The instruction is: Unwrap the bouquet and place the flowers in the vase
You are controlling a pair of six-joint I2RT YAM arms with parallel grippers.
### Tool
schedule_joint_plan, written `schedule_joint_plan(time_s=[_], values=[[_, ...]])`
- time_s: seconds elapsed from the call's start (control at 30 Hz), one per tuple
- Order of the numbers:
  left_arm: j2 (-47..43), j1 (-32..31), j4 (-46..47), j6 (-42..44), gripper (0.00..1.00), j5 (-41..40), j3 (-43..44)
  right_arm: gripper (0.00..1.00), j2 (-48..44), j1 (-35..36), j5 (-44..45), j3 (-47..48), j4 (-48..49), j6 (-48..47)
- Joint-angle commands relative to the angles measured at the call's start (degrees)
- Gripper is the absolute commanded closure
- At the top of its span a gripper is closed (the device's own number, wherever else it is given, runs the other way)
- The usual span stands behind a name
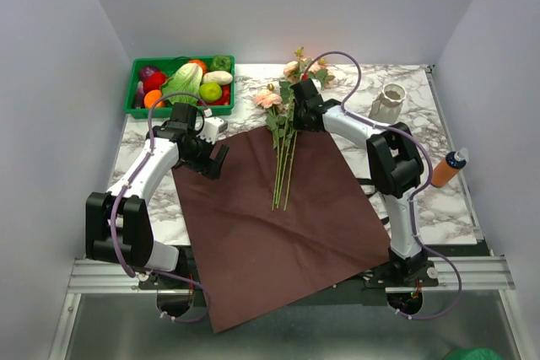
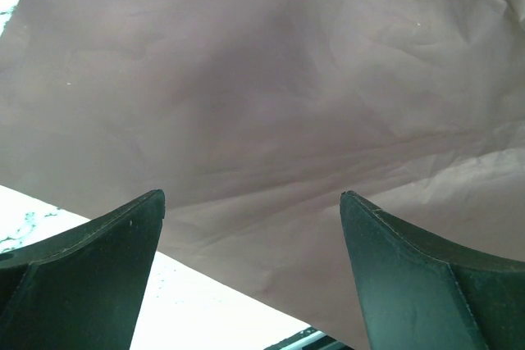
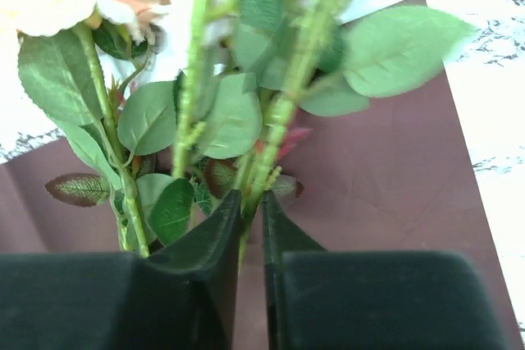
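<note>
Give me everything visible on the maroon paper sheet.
The large dark maroon paper sheet is matte, lightly creased, fully unfolded and lying flat on the white marble table, turned cornerwise. Its near corner overhangs the table's near edge. The green-stemmed peach-pink roses lie with stems on its far part, blooms beyond its edge. The left gripper, fingers open, sits over its left corner; contact unclear.

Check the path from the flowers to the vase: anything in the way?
No loose object shows on the marble between the flowers and the vase. Only the right arm's own forearm lies across that stretch; its pincer is pinched on one stem. The vase stands upright, mouth uncovered.
</note>
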Motion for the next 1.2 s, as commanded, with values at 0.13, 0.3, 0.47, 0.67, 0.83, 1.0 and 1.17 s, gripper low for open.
schedule_joint_plan(time_s=[0.13, 0.3, 0.47, 0.67, 0.83, 1.0, 1.17], values=[[-1.8, 0.65, 1.93, 0.82, 0.04, -1.23, -1.15, 0.83, -5.88, -0.22, -0.25, -3.17, 0.38, 0.66], [-1.97, 0.73, 2.9, 0.29, 0.04, -1.4, -2.2, 0.89, -12.84, -0.22, -0.25, -8.71, 2.75, 1.01], [-2.85, 0.82, 2.99, 0.2, 0.04, -1.67, -3.43, 0.9, -17.32, -0.13, -1.04, -11.26, 3.2, 0.49], [-3.73, 0.91, 2.81, 0.2, 0.04, -1.67, -4.22, 0.94, -23.47, 0.83, 0.97, -20.39, 5.48, 1.19], [-3.73, 0.91, 3.25, 0.03, 0.04, -1.49, -4.84, 0.94, -29.1, 1.89, 2.65, -29.18, 8.64, 0.93], [-3.82, 0.91, 3.51, -0.24, 0.04, -1.32, -4.84, 0.54, -28.15, 1.98, 3.88, -31.48, 7.42, 1.45], [-4.0, 0.91, 3.43, -0.06, 0.04, -1.23, -4.66, 0.44, -25.24, 2.06, 4.05, -29.9, 4.08, 1.54]])
